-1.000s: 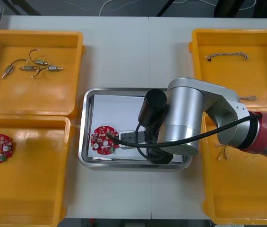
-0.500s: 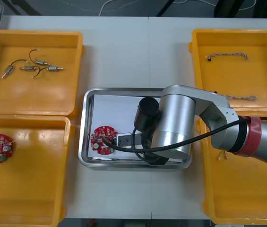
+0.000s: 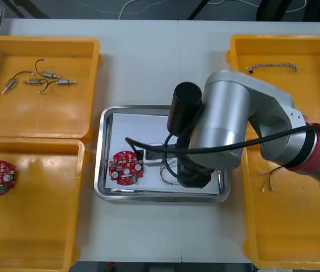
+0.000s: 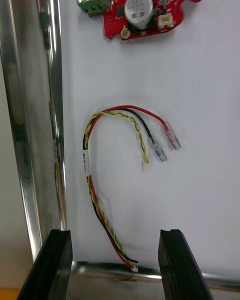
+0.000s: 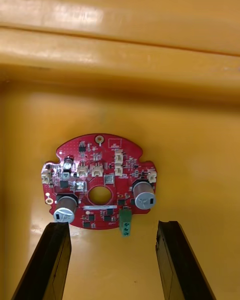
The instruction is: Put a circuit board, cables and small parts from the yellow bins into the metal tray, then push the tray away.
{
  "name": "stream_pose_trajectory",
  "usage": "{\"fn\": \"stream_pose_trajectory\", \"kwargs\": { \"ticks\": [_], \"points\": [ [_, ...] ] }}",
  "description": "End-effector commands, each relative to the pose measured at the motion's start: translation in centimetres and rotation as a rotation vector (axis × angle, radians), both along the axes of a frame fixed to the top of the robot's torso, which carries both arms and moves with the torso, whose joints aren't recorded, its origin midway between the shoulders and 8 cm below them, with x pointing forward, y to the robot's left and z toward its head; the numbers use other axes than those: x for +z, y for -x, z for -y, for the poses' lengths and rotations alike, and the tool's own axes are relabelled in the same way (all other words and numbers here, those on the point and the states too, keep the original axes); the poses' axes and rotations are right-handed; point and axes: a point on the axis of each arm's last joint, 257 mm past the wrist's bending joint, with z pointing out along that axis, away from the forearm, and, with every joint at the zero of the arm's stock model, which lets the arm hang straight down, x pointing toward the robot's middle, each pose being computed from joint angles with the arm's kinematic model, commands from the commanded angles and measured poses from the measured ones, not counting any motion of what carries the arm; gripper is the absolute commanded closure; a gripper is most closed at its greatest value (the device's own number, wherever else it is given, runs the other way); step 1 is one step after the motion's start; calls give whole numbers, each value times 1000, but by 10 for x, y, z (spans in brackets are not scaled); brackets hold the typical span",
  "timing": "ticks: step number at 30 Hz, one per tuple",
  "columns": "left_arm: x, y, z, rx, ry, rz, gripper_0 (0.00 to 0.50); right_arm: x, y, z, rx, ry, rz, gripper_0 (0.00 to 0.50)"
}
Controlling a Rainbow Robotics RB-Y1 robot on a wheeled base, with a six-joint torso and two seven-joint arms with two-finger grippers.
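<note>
A red and yellow cable lies loose on the white floor of the metal tray, between and just ahead of my open right gripper. Beyond the cable lies a round red circuit board. From the front, my right arm covers the tray's right half, with the cable and the board beside it. My left gripper hangs open just short of a second circuit board in the near left yellow bin, not touching it.
The far left bin holds several small metal parts with wires. A twisted cable lies in the far right bin, and more cables lie in the near right bin. The bin wall rises just beyond the left board.
My right gripper has opened and let go of the red and yellow cable, which now lies in the tray. The right arm has lifted and swung back slightly. The left gripper shifted a little near its board.
</note>
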Motion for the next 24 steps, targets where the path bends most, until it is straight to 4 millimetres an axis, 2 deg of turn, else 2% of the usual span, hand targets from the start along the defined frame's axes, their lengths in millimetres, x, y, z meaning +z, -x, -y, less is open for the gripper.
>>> {"fn": "stream_pose_trajectory", "kwargs": {
  "ticks": [1,5,8,11,16,19,24],
  "points": [
    [-10,10,3,-77,-66,-12,0,61,-11,-2,-47,-89,31,0],
    [-9,9,4,-80,-63,-8,0,82,-13,18,-137,-107,15,0],
    [4,-2,4,-79,-62,22,0,97,-13,38,-236,-128,1,0],
    [26,-21,4,-80,-81,59,0,108,-16,54,-340,-181,-7,0],
    [72,-57,12,-59,-70,78,0,118,-21,93,-528,-255,-9,0],
    [88,-74,12,-50,-62,65,0,121,-23,115,-642,-291,-7,0],
    [104,-99,7,-41,-70,27,0,124,-27,155,-837,-348,-6,0]
  ]
}}
